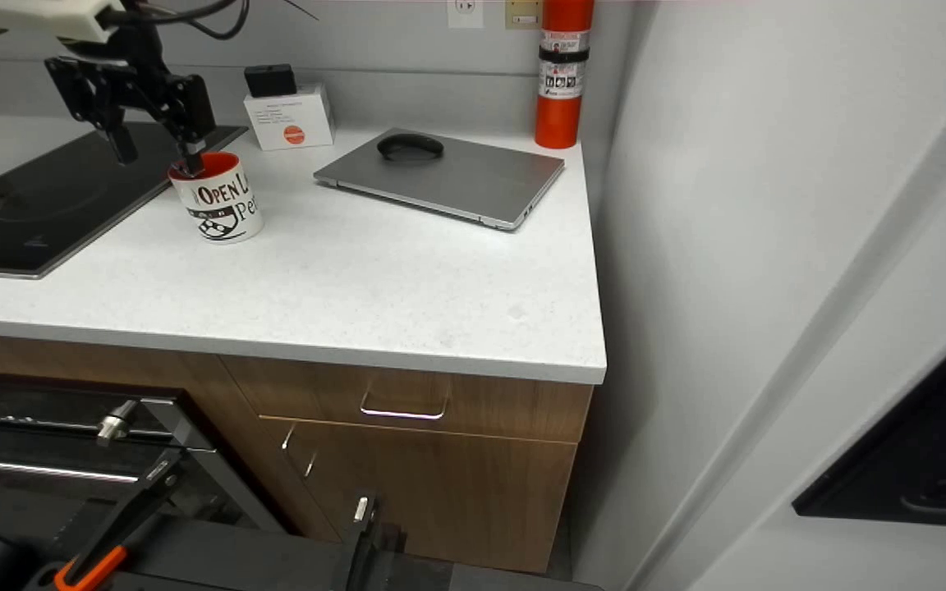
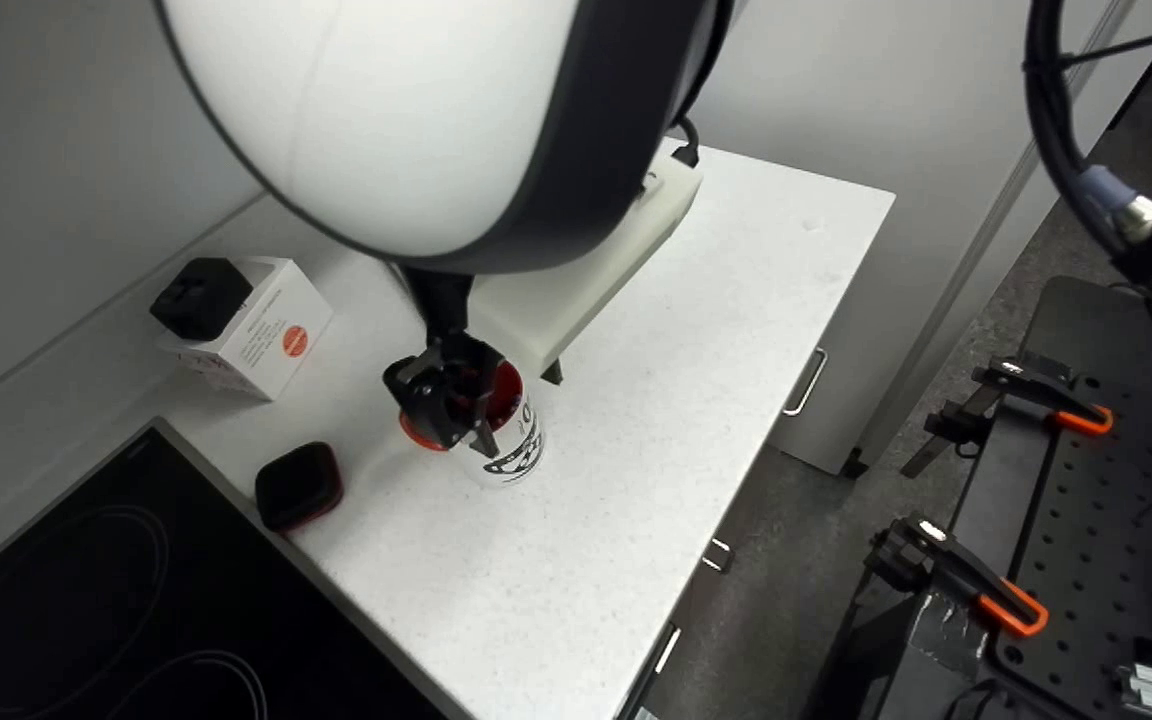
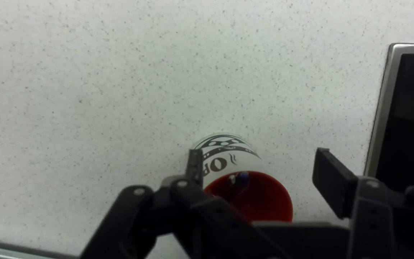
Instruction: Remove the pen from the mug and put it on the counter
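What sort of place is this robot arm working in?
Most likely a kitchen, though whose I can't tell. A black cooktop is set into the white counter, and below that are a wooden drawer front and what looks like an oven.

The mug [image 1: 220,202] reads "OPEN L", with "Pe" beneath. Smaller print on the white box [image 1: 286,121] and the fire extinguisher [image 1: 562,78] is too tiny to make out.
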